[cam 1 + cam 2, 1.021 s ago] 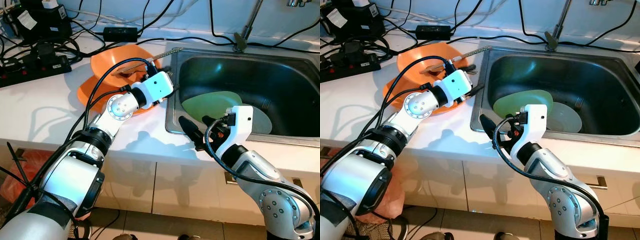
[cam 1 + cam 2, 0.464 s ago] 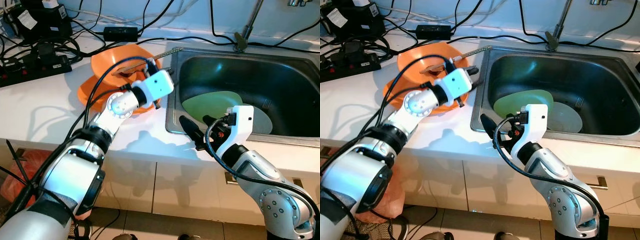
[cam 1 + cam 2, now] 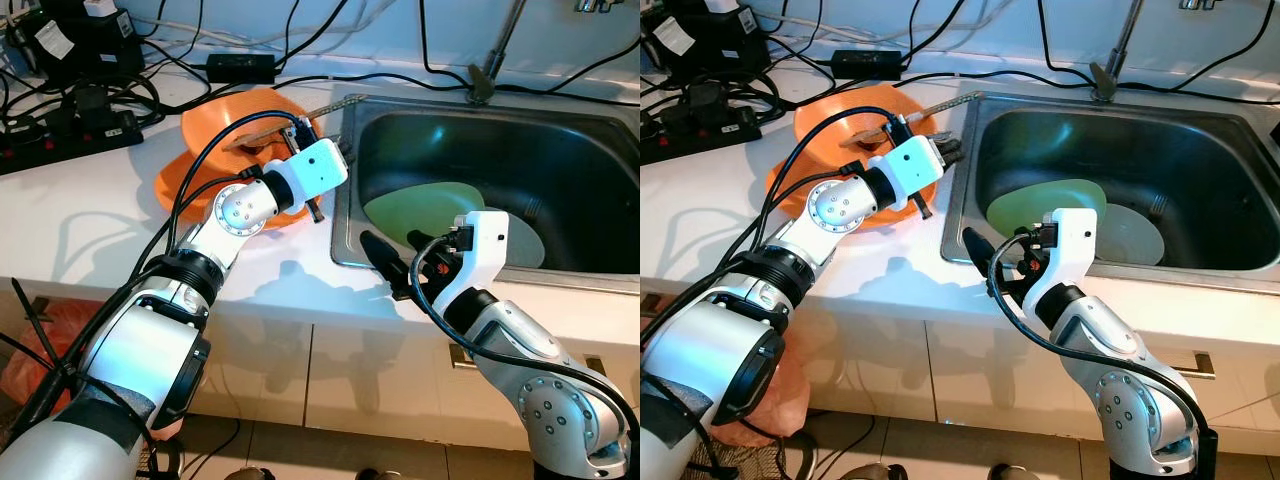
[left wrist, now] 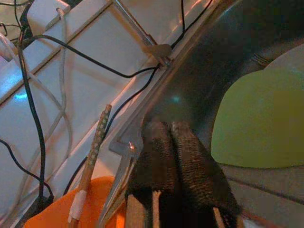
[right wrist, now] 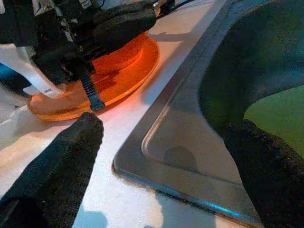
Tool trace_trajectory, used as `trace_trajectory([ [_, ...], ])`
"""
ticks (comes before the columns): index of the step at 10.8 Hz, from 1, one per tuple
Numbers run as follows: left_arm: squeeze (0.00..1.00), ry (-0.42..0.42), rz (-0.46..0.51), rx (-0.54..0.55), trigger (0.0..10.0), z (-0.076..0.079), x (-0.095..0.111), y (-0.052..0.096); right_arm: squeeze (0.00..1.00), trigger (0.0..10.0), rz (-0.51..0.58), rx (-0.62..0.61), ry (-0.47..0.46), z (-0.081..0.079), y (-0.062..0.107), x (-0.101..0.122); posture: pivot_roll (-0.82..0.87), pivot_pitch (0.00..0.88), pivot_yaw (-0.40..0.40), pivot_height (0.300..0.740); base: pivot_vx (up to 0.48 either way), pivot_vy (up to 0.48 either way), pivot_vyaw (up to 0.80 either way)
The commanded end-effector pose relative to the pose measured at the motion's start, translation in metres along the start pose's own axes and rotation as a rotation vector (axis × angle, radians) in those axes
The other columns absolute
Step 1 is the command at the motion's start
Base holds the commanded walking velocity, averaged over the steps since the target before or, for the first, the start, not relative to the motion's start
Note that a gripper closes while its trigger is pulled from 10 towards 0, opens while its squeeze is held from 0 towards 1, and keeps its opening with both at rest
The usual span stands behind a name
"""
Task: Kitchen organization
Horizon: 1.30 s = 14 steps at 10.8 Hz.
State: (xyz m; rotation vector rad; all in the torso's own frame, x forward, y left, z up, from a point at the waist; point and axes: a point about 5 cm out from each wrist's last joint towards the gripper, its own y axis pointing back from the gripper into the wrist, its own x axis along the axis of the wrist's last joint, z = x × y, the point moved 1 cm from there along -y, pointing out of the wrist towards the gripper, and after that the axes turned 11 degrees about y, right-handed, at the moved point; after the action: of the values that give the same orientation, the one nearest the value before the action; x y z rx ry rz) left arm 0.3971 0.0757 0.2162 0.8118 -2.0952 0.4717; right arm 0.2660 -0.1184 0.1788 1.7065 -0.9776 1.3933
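Orange dishes, stacked on the white counter just beside the sink's left rim, with chopsticks lying across the upper bowl and pointing toward the sink's back-left corner. Left gripper poised over the stack's sink-side edge, fingers pressed together with nothing visible between them. Stainless sink set into the counter, holding a light green plate on its floor near the front-left, overlapping a white plate. Right gripper low at the sink's front-left corner above the counter edge, fingers spread wide and holding nothing, one over the counter, the other toward the basin. Faucet base at the sink's back rim. Black cables and a power strip along the counter's back-left edge.
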Motion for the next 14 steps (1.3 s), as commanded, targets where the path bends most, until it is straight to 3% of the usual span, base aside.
trace_trajectory([
  [1, 0.00, -0.014, 0.015, -0.008, 0.0, -0.003, 0.005, -0.002, 0.00, 10.0, -0.002, -0.018, 0.006, 0.004, 0.000, 0.000, -0.06, 0.093, -0.018, 0.740, 0.000, 0.000, 0.00],
  [5, 0.00, -0.013, 0.139, 0.025, 0.0, -0.007, 0.024, -0.003, 0.00, 10.0, -0.004, -0.017, 0.010, 0.006, 0.000, -0.001, -0.05, 0.090, -0.022, 0.740, 0.000, 0.000, 0.00],
  [6, 1.00, 0.004, 0.134, 0.023, 10.0, -0.006, 0.021, -0.002, 0.00, 10.0, -0.004, -0.014, 0.011, 0.005, -0.001, -0.002, -0.05, 0.089, -0.025, 0.740, 0.000, 0.000, 0.00],
  [10, 1.00, 0.036, 0.116, -0.026, 10.0, 0.002, 0.015, -0.001, 0.00, 10.0, -0.003, -0.011, 0.015, 0.004, -0.002, -0.001, -0.05, 0.092, -0.023, 0.740, 0.000, 0.000, 0.00],
  [12, 1.00, 0.000, 0.078, -0.015, 10.0, 0.002, 0.007, 0.003, 0.00, 10.0, -0.002, -0.012, 0.015, 0.005, -0.001, -0.001, -0.06, 0.096, -0.021, 0.740, 0.000, 0.000, 0.00],
  [14, 1.00, -0.089, 0.006, 0.030, 10.0, -0.005, -0.005, 0.010, 0.00, 10.0, -0.012, 0.008, 0.009, 0.001, 0.001, -0.002, -0.06, 0.103, -0.018, 0.740, 0.000, 0.000, 0.00],
])
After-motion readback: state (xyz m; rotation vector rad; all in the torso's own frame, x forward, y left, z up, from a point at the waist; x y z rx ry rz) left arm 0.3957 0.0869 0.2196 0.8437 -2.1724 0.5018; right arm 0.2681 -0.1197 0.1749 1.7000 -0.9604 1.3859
